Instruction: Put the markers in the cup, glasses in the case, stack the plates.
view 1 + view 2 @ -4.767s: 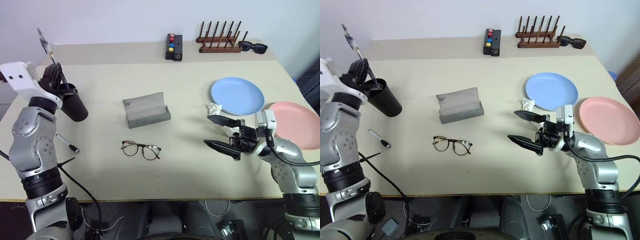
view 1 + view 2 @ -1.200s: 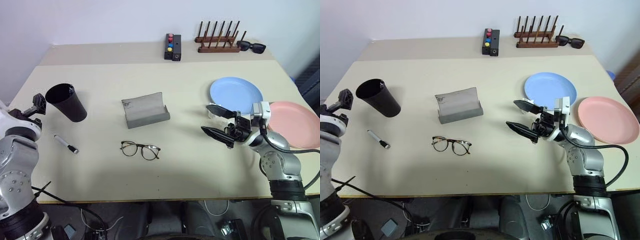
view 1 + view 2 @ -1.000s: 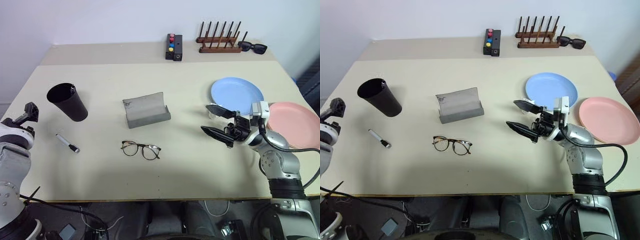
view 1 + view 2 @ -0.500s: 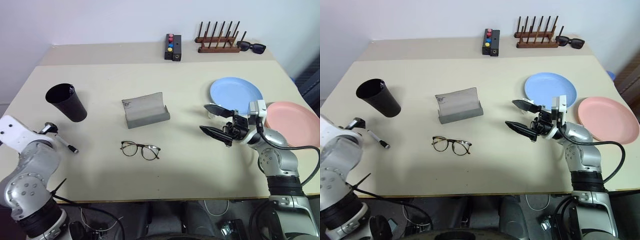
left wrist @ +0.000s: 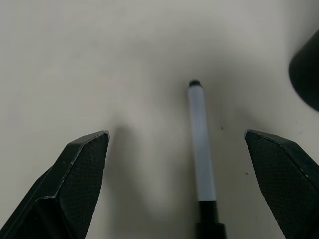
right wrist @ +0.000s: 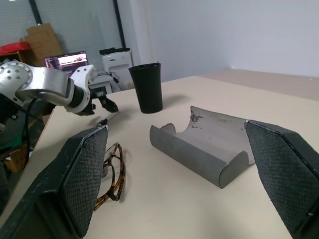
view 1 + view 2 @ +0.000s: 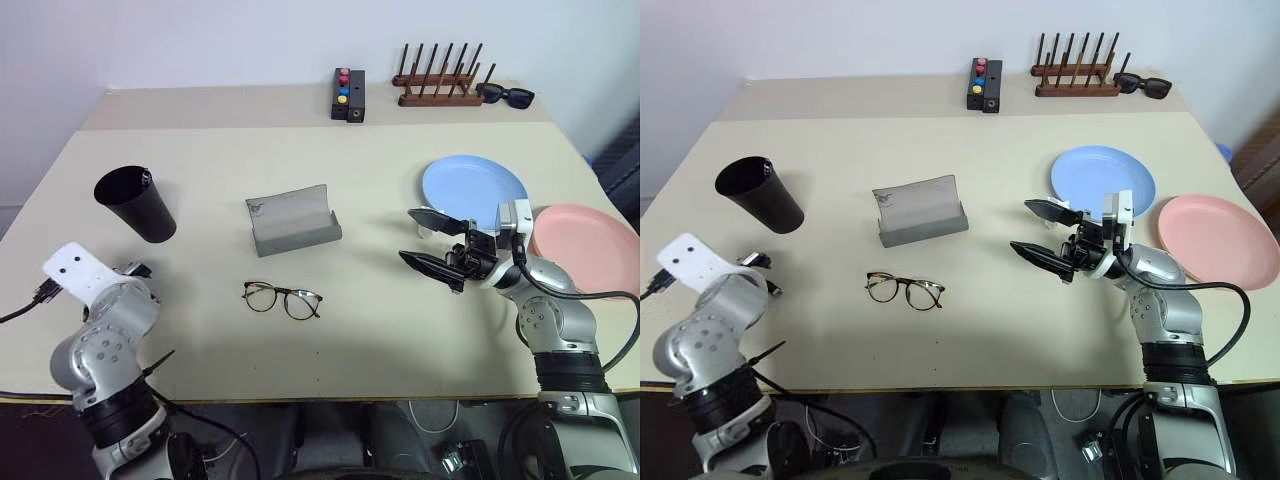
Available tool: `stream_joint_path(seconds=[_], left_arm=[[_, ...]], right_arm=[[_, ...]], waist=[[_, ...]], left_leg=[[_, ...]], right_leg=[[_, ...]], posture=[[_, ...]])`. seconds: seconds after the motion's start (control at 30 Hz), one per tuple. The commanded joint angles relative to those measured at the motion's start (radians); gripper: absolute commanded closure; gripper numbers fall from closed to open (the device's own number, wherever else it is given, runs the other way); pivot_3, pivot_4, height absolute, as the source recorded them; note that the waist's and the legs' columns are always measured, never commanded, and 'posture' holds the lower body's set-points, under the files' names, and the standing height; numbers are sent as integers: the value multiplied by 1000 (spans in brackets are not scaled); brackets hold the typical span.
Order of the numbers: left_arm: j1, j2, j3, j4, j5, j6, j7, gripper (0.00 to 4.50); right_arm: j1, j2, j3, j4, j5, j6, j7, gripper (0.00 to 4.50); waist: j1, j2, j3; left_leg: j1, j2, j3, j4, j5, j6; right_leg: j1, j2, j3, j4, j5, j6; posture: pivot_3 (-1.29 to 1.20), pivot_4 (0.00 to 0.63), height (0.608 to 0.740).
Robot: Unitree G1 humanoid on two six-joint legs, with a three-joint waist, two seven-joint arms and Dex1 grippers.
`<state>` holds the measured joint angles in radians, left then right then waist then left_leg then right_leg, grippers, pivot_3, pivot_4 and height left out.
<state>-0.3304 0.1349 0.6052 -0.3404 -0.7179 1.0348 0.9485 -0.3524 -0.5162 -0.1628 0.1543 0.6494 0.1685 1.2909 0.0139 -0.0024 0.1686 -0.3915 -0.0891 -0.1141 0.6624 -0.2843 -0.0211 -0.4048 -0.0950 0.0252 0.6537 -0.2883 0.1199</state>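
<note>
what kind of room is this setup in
Probably a robotics lab or workshop rather than a home. The right wrist view shows a laptop with its screen on, a cardboard box and a roller-shutter wall behind the table, which holds neatly staged test items.

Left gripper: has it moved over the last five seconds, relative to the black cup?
Yes. The left gripper, then raised beside the black cup, has come down toward the robot and now hangs open over the marker lying on the table in front of the cup.
</note>
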Motion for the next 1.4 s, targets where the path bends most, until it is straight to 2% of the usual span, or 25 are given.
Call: stream_joint_path(seconds=[0.03, 0.2, 0.3, 0.4, 0.53, 0.83, 1.1, 1.4], left_arm=[[-49, -10, 12, 15, 58, -10, 11, 49], [-82, -23, 36, 32, 116, 26, 13, 49], [-99, -30, 50, 42, 143, 43, 10, 857], [-118, -46, 72, 44, 161, 65, 10, 2301], [-152, -54, 93, 49, 192, 93, 1, 4456], [-141, -79, 127, -4, 226, 130, -78, 4486], [-31, -71, 138, -170, 142, 68, -308, 4486], [-23, -49, 37, -229, 123, -134, -526, 4486]], right_arm=[[1, -4, -14, -45, 11, -2, -1, 0], [8, -6, -16, -55, 11, -3, -6, 0], [15, -6, -17, -61, 12, -4, -10, 0], [17, -7, -19, -62, 12, -5, -12, 0], [19, -6, -20, -64, 12, -8, -14, 0], [22, -4, -22, -64, 14, -10, -16, 0], [-5, -5, -43, -75, 57, 26, -17, 0], [-28, 12, -19, -88, 59, 26, -19, 0]], waist=[[0, 0, 0], [-1, 0, 0], [-1, 0, 0], [0, -1, 0], [0, -2, 1], [-1, -2, 1], [-1, -2, 1], [-1, -3, 1]], left_leg=[[0, 0, 0, 0, 0, 0], [0, 0, 0, 0, 0, 0], [0, 0, 0, 0, 0, 0], [0, 0, 0, 0, 0, 0], [0, 0, 0, 0, 0, 0], [0, 0, 0, 0, 0, 0], [0, 0, 0, 0, 0, 0], [0, 0, 0, 0, 0, 0]], right_leg=[[0, 0, 0, 0, 0, 0], [0, 0, 0, 0, 0, 0], [0, 0, 0, 0, 0, 0], [0, 0, 0, 0, 0, 0], [0, 0, 0, 0, 0, 0], [0, 0, 0, 0, 0, 0], [0, 0, 0, 0, 0, 0], [0, 0, 0, 0, 0, 0]], posture=[[0, 150, 740], [0, 150, 740], [0, 150, 740], [0, 150, 740], [0, 150, 740], [0, 150, 740], [0, 150, 740], [0, 150, 740]])
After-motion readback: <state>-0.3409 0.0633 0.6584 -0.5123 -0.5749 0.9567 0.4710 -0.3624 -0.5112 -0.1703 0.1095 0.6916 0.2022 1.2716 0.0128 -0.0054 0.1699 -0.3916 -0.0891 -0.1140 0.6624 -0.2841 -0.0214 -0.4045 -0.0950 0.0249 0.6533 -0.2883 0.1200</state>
